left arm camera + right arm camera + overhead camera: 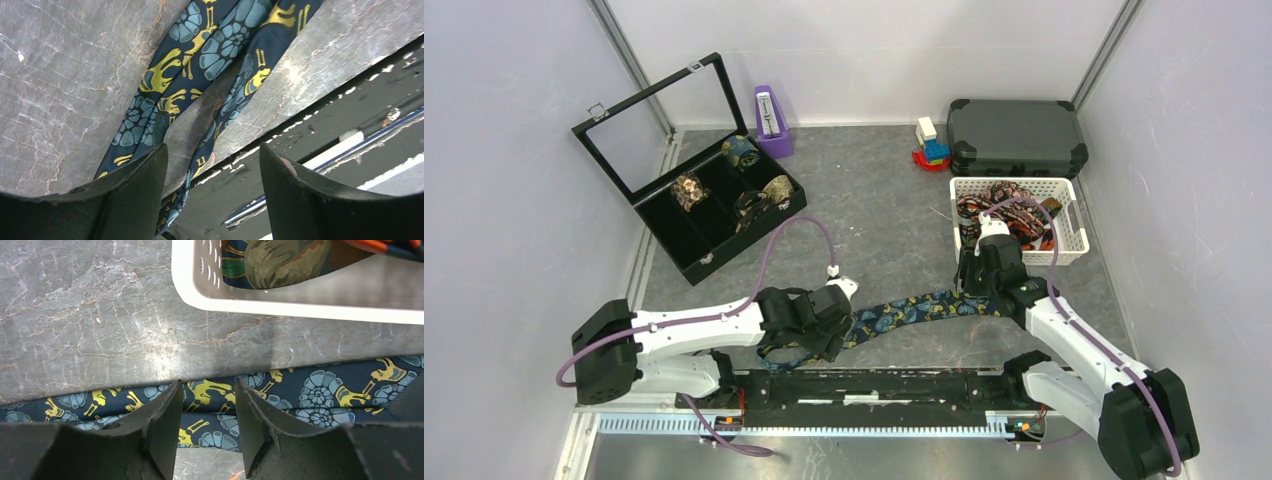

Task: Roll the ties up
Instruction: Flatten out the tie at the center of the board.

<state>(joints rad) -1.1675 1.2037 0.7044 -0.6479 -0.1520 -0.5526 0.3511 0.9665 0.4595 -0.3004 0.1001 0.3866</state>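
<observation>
A dark navy tie (914,310) with blue and yellow figures lies stretched flat across the table between my two arms. My left gripper (839,330) hangs open over its left end by the table's near edge. In the left wrist view the tie (200,55) splits into two strands, and the thin one runs down between the spread fingers of that gripper (212,155). My right gripper (980,280) stands open at the tie's right part. In the right wrist view its fingertips rest on the doubled tie (320,390), and this gripper (207,390) shows patterned cloth in its gap.
An open black box (664,235) at the back left holds several rolled ties (690,190). A white basket (1014,183) with loose ties stands just behind the right gripper, its rim (300,305) close. A dark case (1016,135), toy blocks (931,145) and a purple object (771,120) line the back.
</observation>
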